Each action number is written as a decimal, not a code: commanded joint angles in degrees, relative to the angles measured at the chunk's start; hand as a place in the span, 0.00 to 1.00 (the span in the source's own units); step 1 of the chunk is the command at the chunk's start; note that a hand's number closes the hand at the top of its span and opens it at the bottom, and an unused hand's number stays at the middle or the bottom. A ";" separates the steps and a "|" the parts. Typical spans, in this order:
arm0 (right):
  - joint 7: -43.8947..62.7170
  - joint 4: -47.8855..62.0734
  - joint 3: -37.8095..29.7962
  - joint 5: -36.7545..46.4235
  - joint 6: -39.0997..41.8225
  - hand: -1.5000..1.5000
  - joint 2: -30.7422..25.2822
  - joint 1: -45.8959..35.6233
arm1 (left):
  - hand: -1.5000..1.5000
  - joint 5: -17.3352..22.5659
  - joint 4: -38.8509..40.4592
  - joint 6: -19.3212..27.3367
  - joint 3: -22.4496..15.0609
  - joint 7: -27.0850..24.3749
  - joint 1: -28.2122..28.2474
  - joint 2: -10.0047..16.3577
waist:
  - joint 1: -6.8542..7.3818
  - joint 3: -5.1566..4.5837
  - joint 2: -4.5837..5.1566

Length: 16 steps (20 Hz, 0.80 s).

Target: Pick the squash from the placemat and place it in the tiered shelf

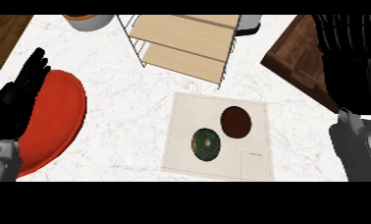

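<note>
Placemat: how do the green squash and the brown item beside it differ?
The squash is dark green with a paler ring; the brown item is plain reddish-brown. The squash lies nearer the robot, the brown item further back and right. Both are roundish and rest on the placemat.

Bright, even light falls on the white marbled counter (123, 115). Shadows barely show under the tiered shelf (181, 34) or around the squash (206, 144) on the placemat (190, 115). At the left edge the red plate (58, 120) looks stretched.
</note>
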 commanded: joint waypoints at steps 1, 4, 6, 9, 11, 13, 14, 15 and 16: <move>-1.33 -0.31 6.87 8.18 -4.51 1.00 5.17 1.03 | 0.50 -0.85 -1.44 -0.17 -1.24 2.16 0.76 -1.66 | 1.66 -0.56 -0.50; -0.02 -0.45 20.55 18.82 -8.54 1.00 9.41 3.81 | 0.50 2.33 5.02 -2.17 1.74 -2.61 3.45 -1.50 | 2.49 -0.80 -0.37; 4.83 1.65 27.51 24.80 -11.82 1.00 11.78 1.12 | 0.50 3.11 6.51 -2.76 1.73 -2.12 4.28 -1.95 | 3.53 -0.97 -0.38; 6.32 8.00 15.82 35.48 -27.66 1.00 4.34 8.49 | 0.50 4.20 6.59 -2.05 1.38 -1.17 7.28 -3.95 | -0.19 -1.34 -0.77; 5.73 7.80 24.02 43.02 -34.82 0.00 11.30 12.04 | 0.50 4.94 6.23 -2.81 1.48 -1.04 7.51 -3.96 | 1.02 -0.95 -0.97; 9.27 7.63 33.45 48.59 -37.90 0.00 17.44 15.39 | 0.50 6.44 6.01 -5.16 2.56 -2.14 8.93 -2.74 | 1.83 -0.88 -1.10; 9.44 8.52 37.56 51.64 -39.75 0.00 19.83 16.71 | 0.50 5.40 7.62 -4.16 1.80 -2.60 7.79 -3.97 | 1.22 -0.82 -0.83; 12.55 9.85 40.37 53.81 -42.02 0.00 19.93 16.62 | 0.50 5.92 6.34 -5.48 1.75 -4.19 10.17 -3.85 | 2.15 -0.81 -0.92; 16.53 7.44 43.59 56.92 -44.68 0.00 20.02 18.23 | 0.50 5.02 7.25 -4.10 1.78 -2.98 8.23 -4.05 | 1.05 -0.78 -0.96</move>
